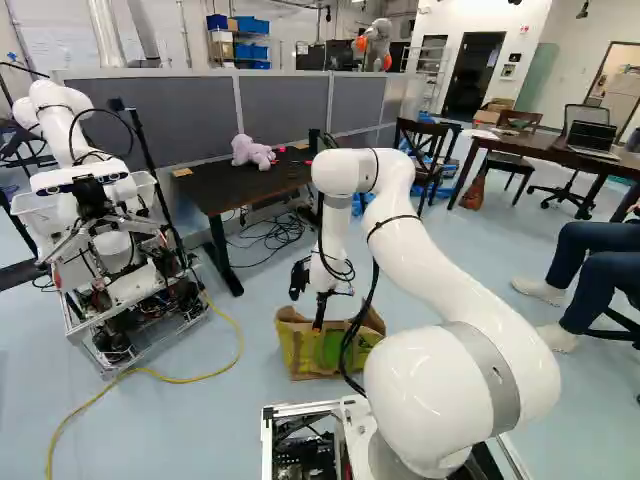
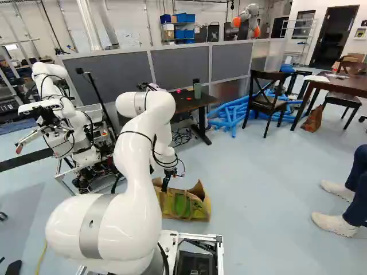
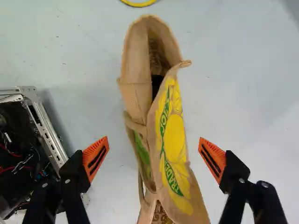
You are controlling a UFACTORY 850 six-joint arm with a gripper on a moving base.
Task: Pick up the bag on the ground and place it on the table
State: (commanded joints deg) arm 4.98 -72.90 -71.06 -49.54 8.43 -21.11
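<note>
The gripper [image 1: 322, 312] hangs over the bag in the left base view, pointing down. A tan bag with yellow and green print [image 1: 312, 352] stands upright on the floor ahead of the base; the right base view shows the same bag [image 2: 184, 205]. In the wrist view the gripper [image 3: 154, 156] has its two fingers wide apart, one on each side of the bag [image 3: 174, 135], neither seen touching it. The bag's narrow top and a loose handle lie between and ahead of the fingers. The black-topped table [image 1: 240, 188] stands beyond the bag, by the grey partition.
Purple plush toy [image 1: 252, 152] and a dark green bottle [image 2: 196, 89] on the table. Another robot [image 1: 110, 230] stands at the left, with a yellow cable [image 1: 190, 380] on the floor. A seated person's feet [image 2: 335, 223] are at the right. Blue tubes [image 2: 235, 114] lie beyond.
</note>
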